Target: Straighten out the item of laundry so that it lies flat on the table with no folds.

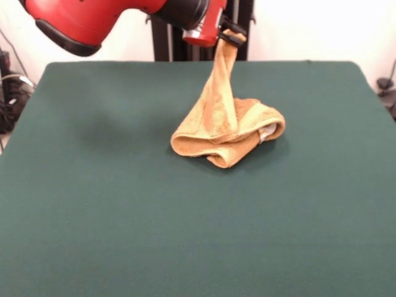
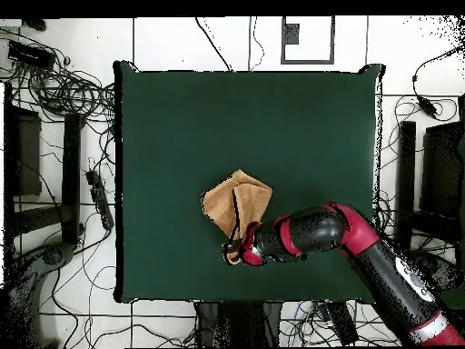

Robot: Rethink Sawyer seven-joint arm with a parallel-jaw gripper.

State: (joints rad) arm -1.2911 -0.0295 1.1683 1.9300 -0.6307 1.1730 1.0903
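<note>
Table (image 1: 93, 216): broad green cloth, bare ground on every side of the work. Towel (image 1: 232, 133): near mid-table, one corner drawn up into a taut strand, the rest a folded, curled heap resting on the cloth; pale tag (image 1: 268, 131) peeking from the heap's side. Gripper (image 1: 230, 36): high over the far part of the table, clamped on that raised corner. Judgement: lift until the heap hangs free, then drag low across open table so the trailing edge lays out first; release only once the fabric is flat, else the folds resettle.
</note>
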